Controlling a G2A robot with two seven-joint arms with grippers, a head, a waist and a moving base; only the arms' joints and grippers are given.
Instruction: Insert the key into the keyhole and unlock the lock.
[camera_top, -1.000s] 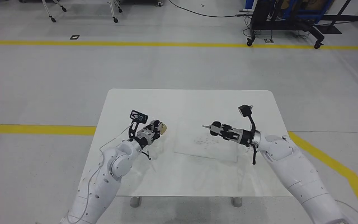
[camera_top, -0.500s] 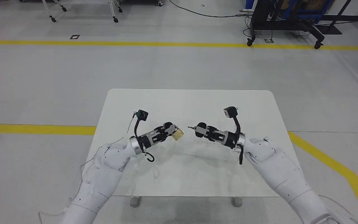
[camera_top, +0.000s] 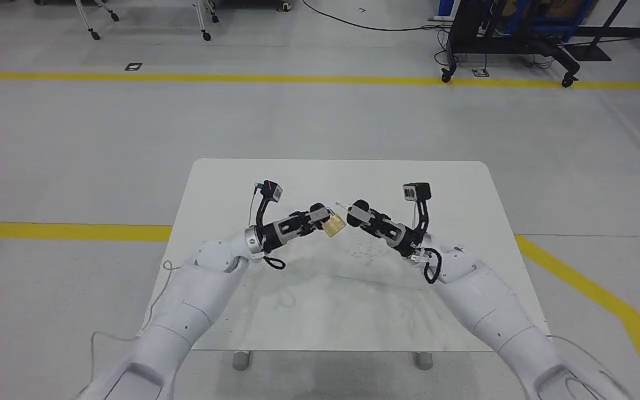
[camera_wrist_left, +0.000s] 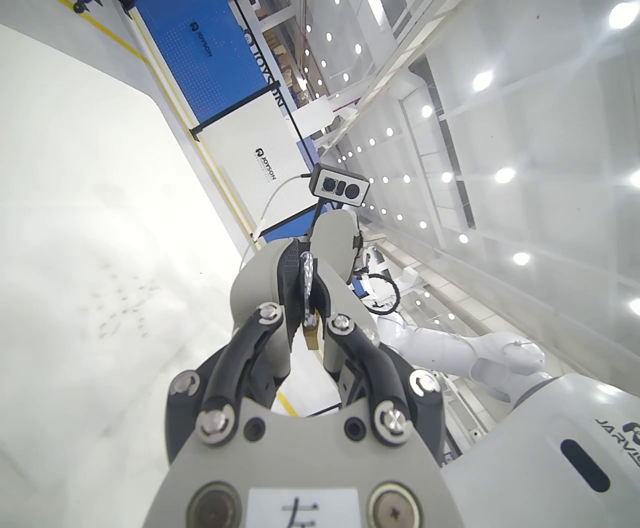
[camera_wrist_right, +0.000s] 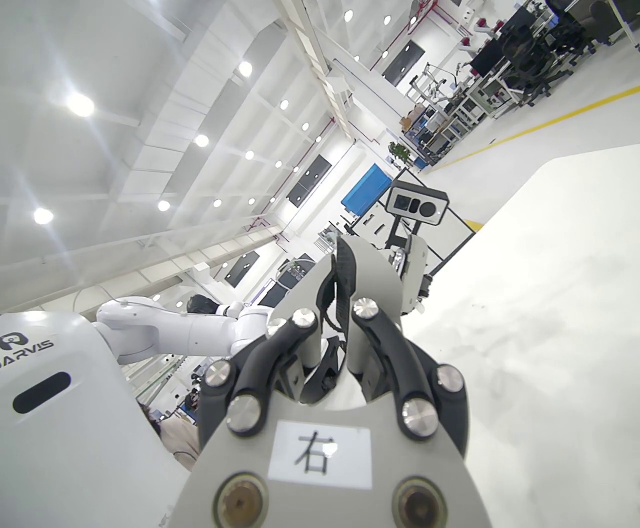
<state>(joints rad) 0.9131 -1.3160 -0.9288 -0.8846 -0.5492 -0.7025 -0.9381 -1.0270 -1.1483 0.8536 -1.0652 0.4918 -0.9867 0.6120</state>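
With the left gripper (camera_top: 322, 215) clamped on the lock (camera_top: 336, 220), the right gripper (camera_top: 356, 212), closed on the key (camera_top: 346, 208) just beside the lock, should, I judge, line it up squarely before pushing in.

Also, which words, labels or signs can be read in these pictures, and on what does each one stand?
"左": on the white sticker at the base of the left hand.
"右": on the white sticker at the base of the right hand.
Maker's lettering, a brand name not read off here: on the blue and white partition panels and on the white robot casing.
Top view: no print large enough to read.
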